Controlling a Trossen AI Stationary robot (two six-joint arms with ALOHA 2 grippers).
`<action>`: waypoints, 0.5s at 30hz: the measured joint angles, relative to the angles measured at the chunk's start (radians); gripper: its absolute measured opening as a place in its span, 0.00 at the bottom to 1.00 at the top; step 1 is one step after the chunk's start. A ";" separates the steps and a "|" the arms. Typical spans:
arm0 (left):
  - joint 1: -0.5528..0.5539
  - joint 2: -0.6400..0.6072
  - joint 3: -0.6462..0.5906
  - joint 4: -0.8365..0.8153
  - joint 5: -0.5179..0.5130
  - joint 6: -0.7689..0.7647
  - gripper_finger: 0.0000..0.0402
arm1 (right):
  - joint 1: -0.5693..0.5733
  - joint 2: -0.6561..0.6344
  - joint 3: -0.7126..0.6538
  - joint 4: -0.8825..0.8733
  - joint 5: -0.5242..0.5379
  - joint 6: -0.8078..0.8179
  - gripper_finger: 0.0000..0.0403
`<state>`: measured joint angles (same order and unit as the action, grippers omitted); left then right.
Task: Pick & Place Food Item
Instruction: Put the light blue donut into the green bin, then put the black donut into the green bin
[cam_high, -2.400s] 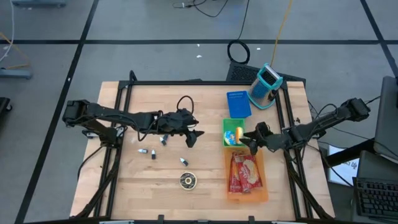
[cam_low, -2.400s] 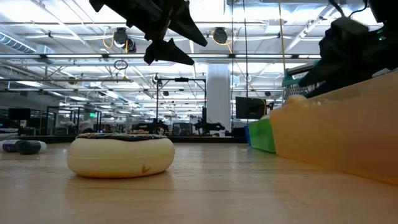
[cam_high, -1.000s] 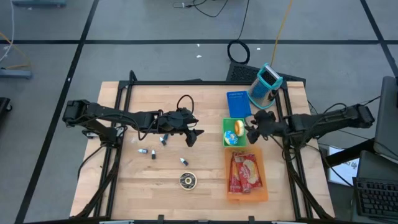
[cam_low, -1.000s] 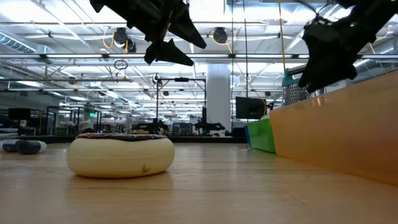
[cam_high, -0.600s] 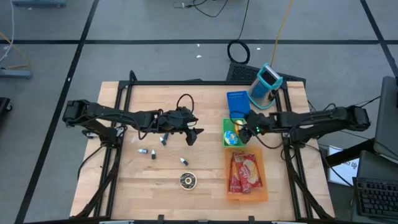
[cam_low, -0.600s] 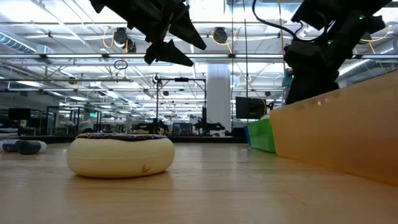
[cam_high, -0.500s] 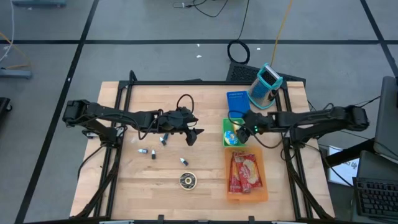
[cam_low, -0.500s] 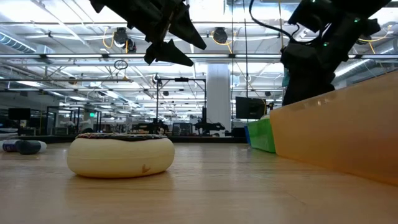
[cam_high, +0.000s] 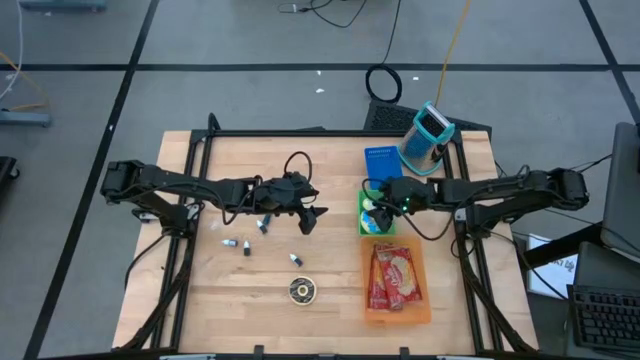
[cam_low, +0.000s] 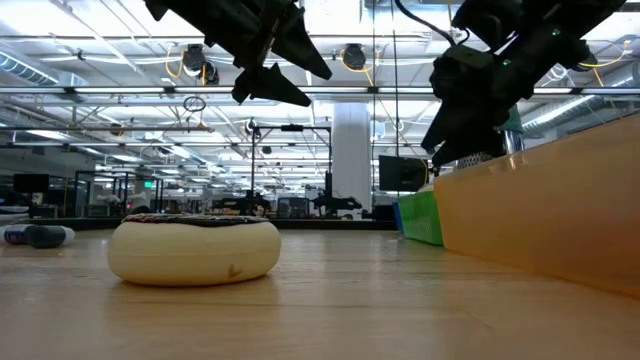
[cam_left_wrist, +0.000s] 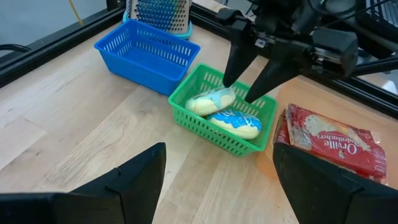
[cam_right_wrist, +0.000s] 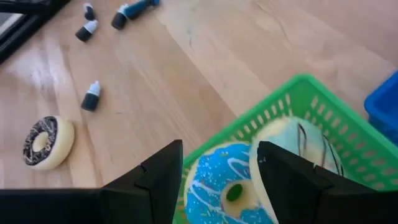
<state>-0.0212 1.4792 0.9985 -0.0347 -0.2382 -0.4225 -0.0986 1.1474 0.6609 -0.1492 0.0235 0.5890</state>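
A green basket (cam_high: 363, 225) right of the table's middle holds a blue-iced donut (cam_left_wrist: 234, 123) and a pale donut (cam_left_wrist: 210, 101). My right gripper (cam_left_wrist: 241, 92) hangs open just over them, slanting down from the table's right. In its wrist view the blue-iced donut (cam_right_wrist: 227, 185) lies between the fingers and the pale donut (cam_right_wrist: 297, 142) just beyond one of them; no touch shows. A chocolate-iced donut (cam_high: 302, 290) rests flat on the table near the front. My left gripper (cam_high: 312, 222) hovers open above the table's middle, holding nothing.
An orange bin (cam_high: 425, 305) with red snack packets (cam_left_wrist: 333, 139) stands in front of the green basket, a blue basket (cam_high: 383, 167) behind it. Small dropper bottles (cam_high: 245, 245) and a black cable (cam_high: 296, 163) lie left of the middle. A teal-rimmed mesh basket sits at the far right.
My right gripper has moved toward the table's left, from the green basket's right rim to over its donuts. It has stayed at about the same height and turned a little. Its fingers stay open.
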 joint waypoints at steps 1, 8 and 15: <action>0.000 0.000 0.000 -0.001 0.000 0.000 0.74 | 0.000 -0.004 0.000 0.000 0.000 -0.007 0.49; 0.001 0.000 0.000 -0.042 0.109 0.018 0.74 | 0.013 -0.040 0.000 0.002 -0.008 -0.012 0.48; -0.092 0.001 0.000 -0.131 0.448 0.110 0.74 | 0.094 -0.111 -0.001 0.014 -0.027 -0.073 0.45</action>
<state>-0.1136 1.4797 0.9989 -0.1653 0.2094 -0.3127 -0.0051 1.0368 0.6601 -0.1350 -0.0038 0.5161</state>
